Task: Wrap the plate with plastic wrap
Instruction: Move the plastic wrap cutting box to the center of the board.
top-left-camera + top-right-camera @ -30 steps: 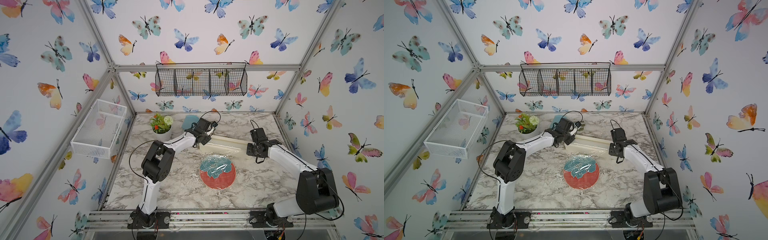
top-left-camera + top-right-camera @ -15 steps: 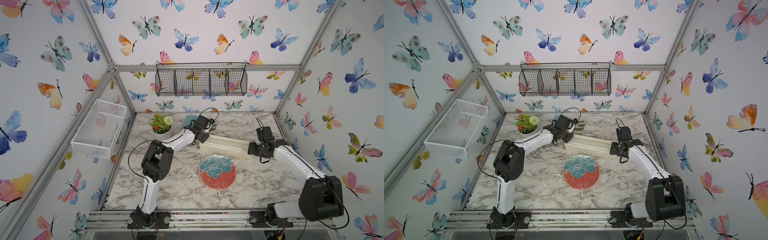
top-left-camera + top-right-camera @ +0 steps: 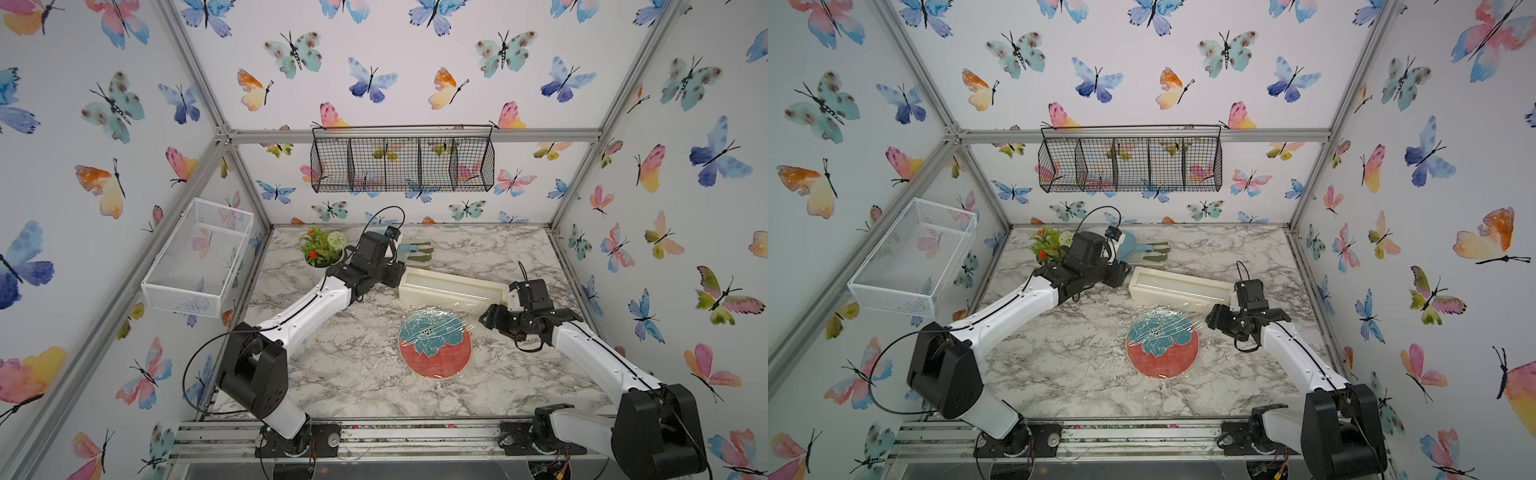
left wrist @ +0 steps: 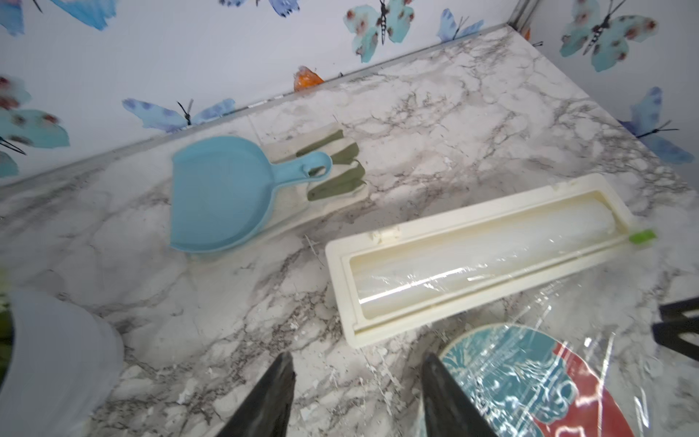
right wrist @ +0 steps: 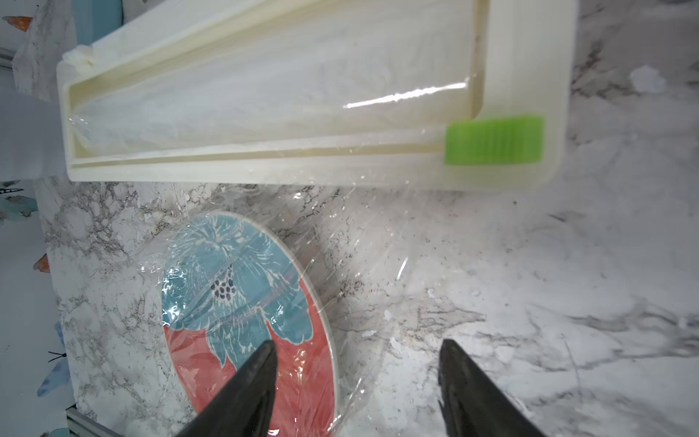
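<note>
Clear plastic wrap [image 5: 340,234] draped over coral plate [image 3: 435,353], cream dispenser [image 3: 451,289] beside, left jaws apart, right jaws apart

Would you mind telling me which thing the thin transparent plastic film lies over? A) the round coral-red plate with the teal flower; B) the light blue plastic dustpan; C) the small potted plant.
A: the crinkly transparent plastic film lies draped over the round coral-red plate, its creases crossing the teal flower.

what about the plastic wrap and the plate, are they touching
Touching. The right wrist view shows the plastic wrap lying crinkled directly across the plate, clinging over its far rim.
</note>
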`<state>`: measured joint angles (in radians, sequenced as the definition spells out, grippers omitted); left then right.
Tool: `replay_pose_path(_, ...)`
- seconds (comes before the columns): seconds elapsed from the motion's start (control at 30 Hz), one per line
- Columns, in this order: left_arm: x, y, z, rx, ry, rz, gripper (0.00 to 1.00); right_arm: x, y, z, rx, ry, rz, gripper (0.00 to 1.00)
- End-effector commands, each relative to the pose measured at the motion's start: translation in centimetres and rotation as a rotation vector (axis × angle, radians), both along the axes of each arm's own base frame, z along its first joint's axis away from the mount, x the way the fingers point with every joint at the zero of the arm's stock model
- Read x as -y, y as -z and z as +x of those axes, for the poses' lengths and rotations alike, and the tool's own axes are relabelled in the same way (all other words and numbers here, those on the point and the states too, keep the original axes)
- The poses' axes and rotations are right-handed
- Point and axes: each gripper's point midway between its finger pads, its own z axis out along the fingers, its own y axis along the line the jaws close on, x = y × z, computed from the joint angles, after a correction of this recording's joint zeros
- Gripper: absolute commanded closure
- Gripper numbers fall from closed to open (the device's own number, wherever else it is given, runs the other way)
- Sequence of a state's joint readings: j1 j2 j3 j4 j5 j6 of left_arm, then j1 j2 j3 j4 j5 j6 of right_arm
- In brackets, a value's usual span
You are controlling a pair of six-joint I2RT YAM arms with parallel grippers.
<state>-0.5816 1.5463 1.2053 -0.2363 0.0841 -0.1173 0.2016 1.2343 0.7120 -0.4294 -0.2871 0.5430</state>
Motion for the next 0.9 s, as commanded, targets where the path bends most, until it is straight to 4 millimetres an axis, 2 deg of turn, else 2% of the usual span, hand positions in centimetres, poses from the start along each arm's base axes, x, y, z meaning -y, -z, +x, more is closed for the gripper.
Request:
replay_pose_path(0.0,1.1,2.7,-3.4,-0.125,0.086,-0.144,0.45,-0.8,-1.2,2.9,0.102,0.007,0.041,0.29)
replay_pose_path(0.13,1.1,6.9,-5.9,-0.235,0.13,-0.15,0.45,-0.7,-1.0,5.3,0.147,0.023,0.024,0.26)
replay_pose_path(0.23,0.7,9.7,-6.3,-0.294,0.109,-0.12,0.45,-0.9,-0.7,7.3,0.158,0.009,0.016,0.21)
replay_pose_path(0.3,0.4,10.9,-6.1,-0.304,0.092,-0.1,0.46,-1.1,-0.5,8.8,0.161,-0.006,0.016,0.19)
replay_pose_path(0.43,0.3,12.1,-5.5,-0.318,0.076,-0.067,0.47,-1.5,-0.5,12.1,0.171,-0.047,0.001,0.14)
replay_pose_path(0.57,0.5,11.5,-4.5,-0.296,0.063,-0.055,0.47,-1.4,-0.5,14.8,0.162,-0.092,-0.023,0.12)
replay_pose_path(0.7,1.0,9.7,-3.1,-0.259,0.061,-0.063,0.47,-1.2,-0.7,14.0,0.153,-0.092,-0.021,0.12)
replay_pose_path(0.8,1.1,9.3,-2.9,-0.257,0.063,-0.053,0.47,1.2,-0.1,11.4,0.094,-0.036,-0.133,0.12)
replay_pose_path(0.87,0.9,9.4,-2.7,-0.262,0.056,-0.045,0.47,2.3,-0.5,9.5,0.081,-0.01,-0.174,0.12)
